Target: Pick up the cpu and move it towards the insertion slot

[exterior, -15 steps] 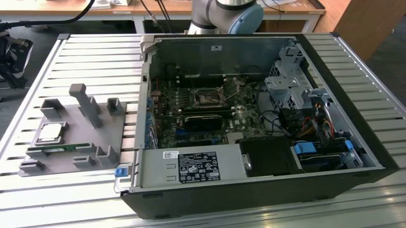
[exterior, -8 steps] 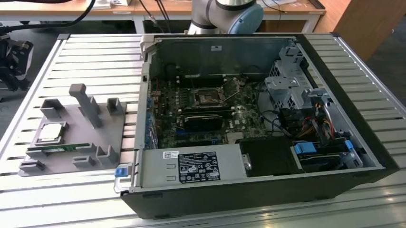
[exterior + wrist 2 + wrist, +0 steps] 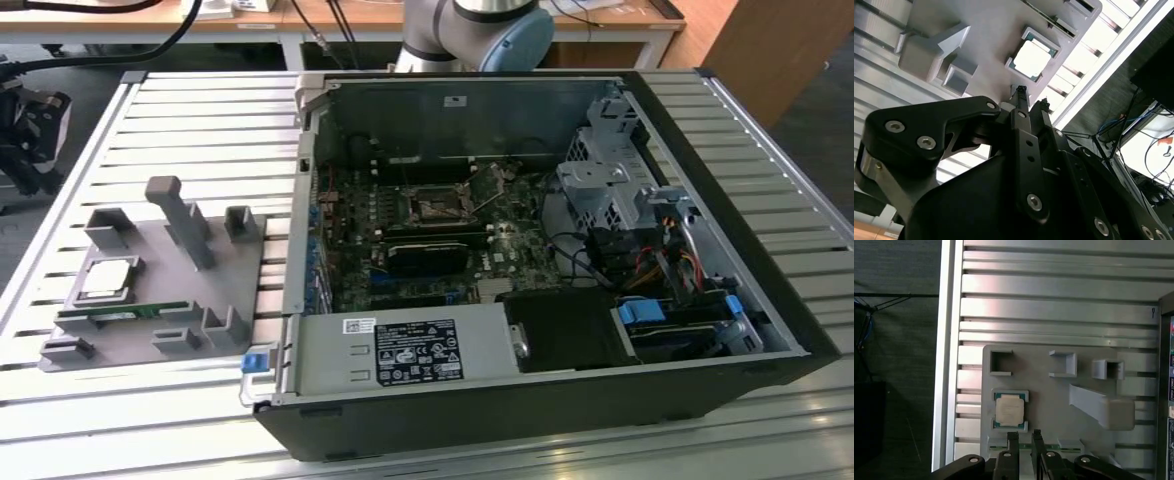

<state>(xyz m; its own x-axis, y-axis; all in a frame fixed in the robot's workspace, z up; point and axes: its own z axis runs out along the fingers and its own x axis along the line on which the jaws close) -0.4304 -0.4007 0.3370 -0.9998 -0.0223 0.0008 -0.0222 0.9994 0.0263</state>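
The cpu [image 3: 110,280] is a small silvery square lying flat in a pocket of a grey fixture plate [image 3: 238,285], at the exterior view's left. Both wrist views look down on the cpu [image 3: 1031,59] [image 3: 1009,408]. My gripper [image 3: 1024,436] [image 3: 1032,100] hangs above the plate, well clear of the chip and a little to one side of it. Its two thin black fingers stand close together with nothing between them. The insertion slot [image 3: 438,208] is a dark square socket with a metal frame, on the motherboard inside the open computer case.
A thin green memory stick [image 3: 120,313] lies on the plate beside the cpu. A tall grey post [image 3: 183,222] and several small pockets rise from the plate. The case walls [image 3: 296,230] stand between plate and motherboard. The slatted table's edge [image 3: 946,365] is near.
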